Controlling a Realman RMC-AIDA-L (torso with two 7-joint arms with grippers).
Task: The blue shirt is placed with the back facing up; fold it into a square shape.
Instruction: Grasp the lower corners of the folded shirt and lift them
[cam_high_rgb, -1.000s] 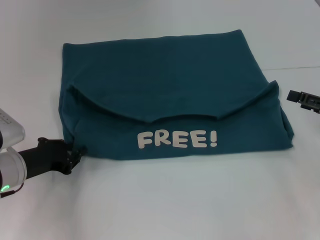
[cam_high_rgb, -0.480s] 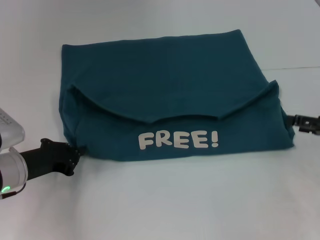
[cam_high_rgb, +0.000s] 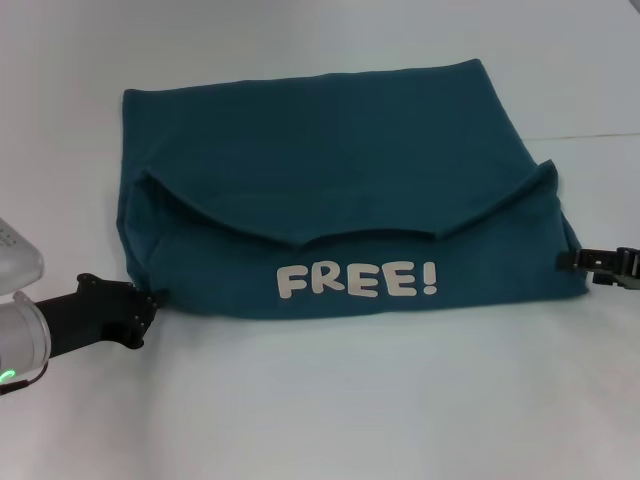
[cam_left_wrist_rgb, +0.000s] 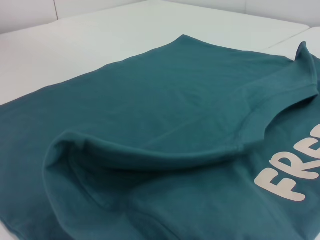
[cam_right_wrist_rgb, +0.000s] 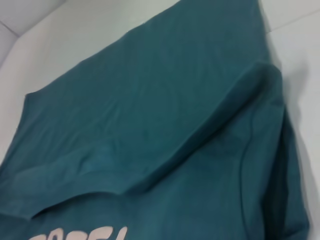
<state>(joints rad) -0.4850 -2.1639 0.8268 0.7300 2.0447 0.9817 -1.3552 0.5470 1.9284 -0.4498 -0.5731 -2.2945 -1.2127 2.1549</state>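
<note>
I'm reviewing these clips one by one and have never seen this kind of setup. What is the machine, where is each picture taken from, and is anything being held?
This is a two-armed robot with a gripper on each arm. One picture comes from a camera on its head, looking down at a white table. The other two come from cameras on its wrists, close to the cloth.

On the table lies the blue shirt, partly folded, with a flap turned over so the white "FREE!" lettering faces up.

The left gripper sits at the shirt's near left corner; the right gripper is at its right edge. Neither wrist picture shows that arm's own fingers, and from the head view I cannot tell whether either gripper has actually pinched the fabric.
</note>
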